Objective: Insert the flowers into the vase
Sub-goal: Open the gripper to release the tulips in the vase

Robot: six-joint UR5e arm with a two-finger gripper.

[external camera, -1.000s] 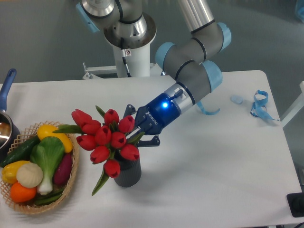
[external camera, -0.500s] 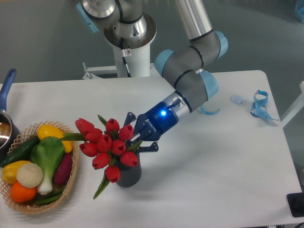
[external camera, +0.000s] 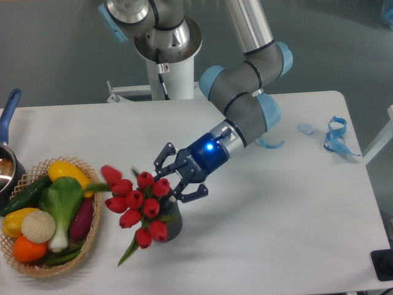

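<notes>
So the flowers [external camera: 139,202] are sitting in the vase [external camera: 169,225] right now, a bunch of red tulip buds leaning out to the left, with one long green leaf drooping down past the vase toward the table [external camera: 276,215]. The vase itself is a small dark grey cylinder and most of it is hidden behind the blooms, only its lower right side shows. The gripper [external camera: 178,174] is just up and to the right of the bunch, fingers spread wide apart, one dark finger [external camera: 163,154] sticking out above the buds and the other [external camera: 194,194] down beside the vase mouth. It doesn't look clamped on anything; whether the lower finger is brushing a stem or a leaf I can't tell, the buds are in the way. There's a blue light glowing on the gripper body. Off to the left is a wicker basket [external camera: 92,236] full of toy vegetables [external camera: 52,212], its rim close to the leftmost tulips. A pot with a blue handle [external camera: 8,110] pokes in at the left edge, and some blue ribbon [external camera: 336,136] lies over by the far right side of the table.
</notes>
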